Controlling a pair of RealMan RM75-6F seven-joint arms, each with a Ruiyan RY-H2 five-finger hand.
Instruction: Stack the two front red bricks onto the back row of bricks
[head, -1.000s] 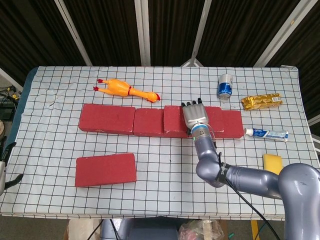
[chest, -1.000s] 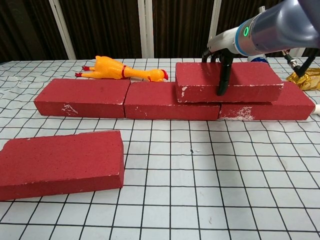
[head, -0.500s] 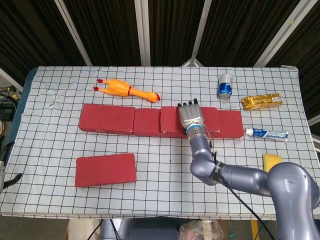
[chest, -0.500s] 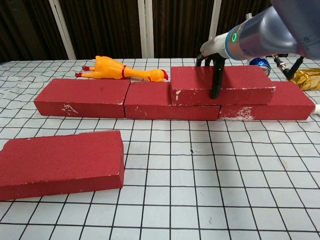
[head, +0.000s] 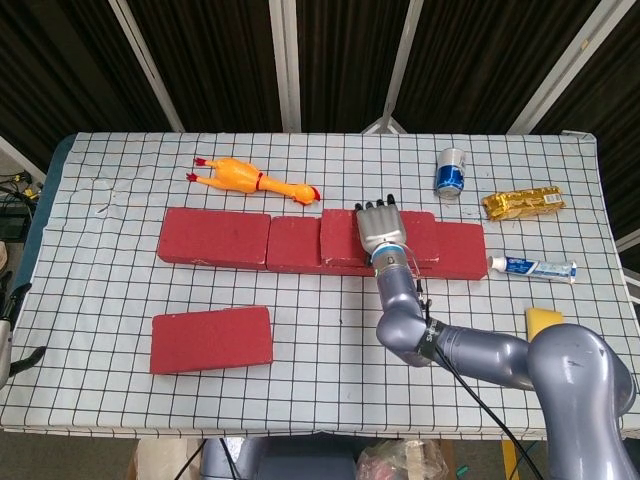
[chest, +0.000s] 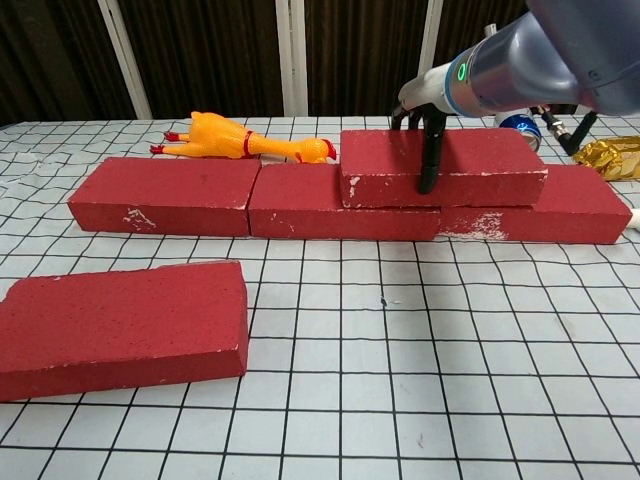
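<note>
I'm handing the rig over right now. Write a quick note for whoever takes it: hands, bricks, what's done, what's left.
Right hand grips the stacked brick, thumb down its front face. It lies on the back row, over the seam between the middle and right bricks.
Left hand: only a sliver shows at the head view's left edge, holding nothing visible.
Done: one front brick is up on the row.
Left: release it, then stack the remaining front brick, lying front left.

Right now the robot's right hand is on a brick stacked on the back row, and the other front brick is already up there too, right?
Not quite. The right hand does grip the stacked brick, but the other brick lies on the table in front, as the chest view shows.
</note>
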